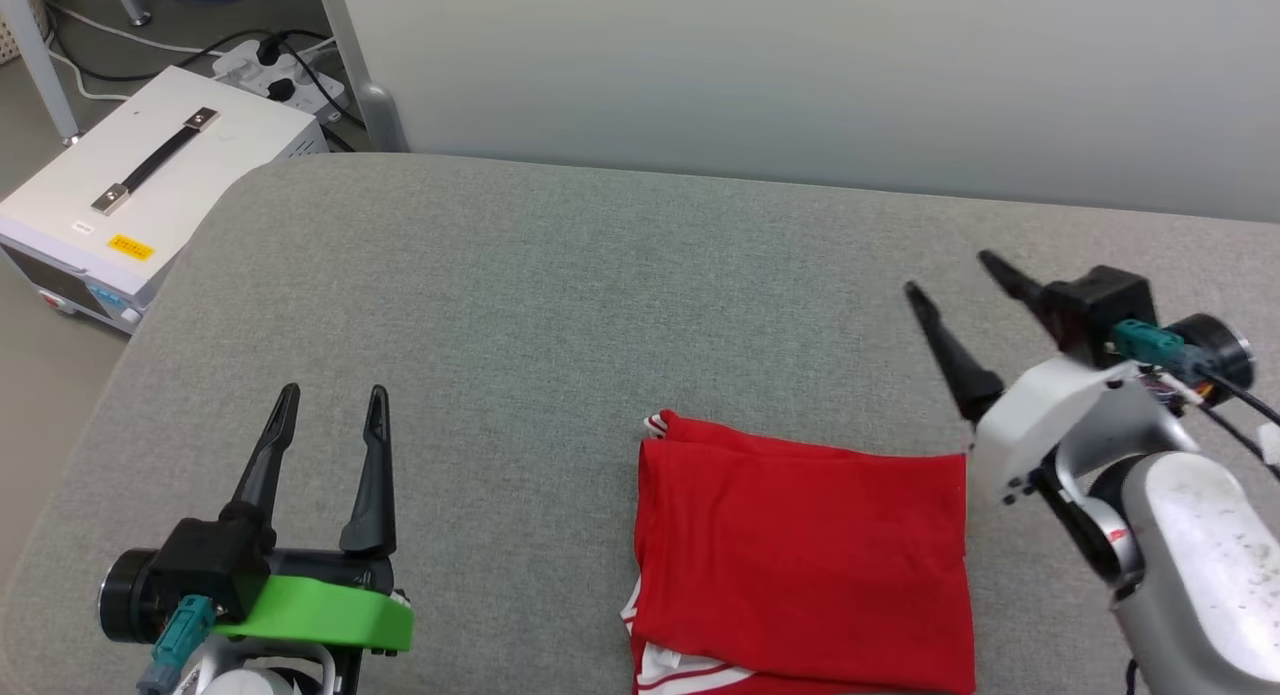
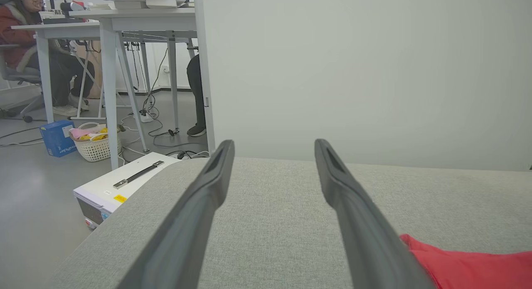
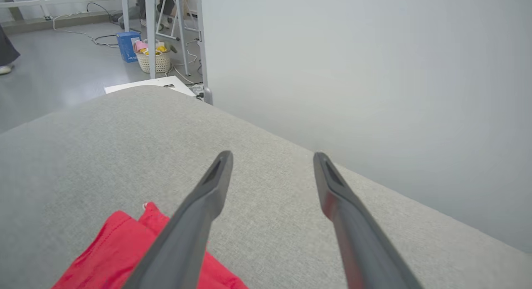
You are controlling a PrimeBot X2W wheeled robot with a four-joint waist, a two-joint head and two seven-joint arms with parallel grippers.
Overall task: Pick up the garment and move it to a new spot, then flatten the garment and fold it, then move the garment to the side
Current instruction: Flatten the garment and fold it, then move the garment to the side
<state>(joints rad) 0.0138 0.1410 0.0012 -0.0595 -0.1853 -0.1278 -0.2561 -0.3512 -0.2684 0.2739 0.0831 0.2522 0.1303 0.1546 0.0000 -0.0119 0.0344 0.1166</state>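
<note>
Seemingly because the red jersey (image 1: pixel 805 555) already lies folded on the grey worktop (image 1: pixel 560 305), the left gripper (image 1: pixel 334 392) and right gripper (image 1: pixel 947 273) hover clear, fingers wide, empty.

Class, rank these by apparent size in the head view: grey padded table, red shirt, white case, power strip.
1. grey padded table
2. red shirt, partly cut off below
3. white case, looking smaller, though it sits farther away
4. power strip
</note>
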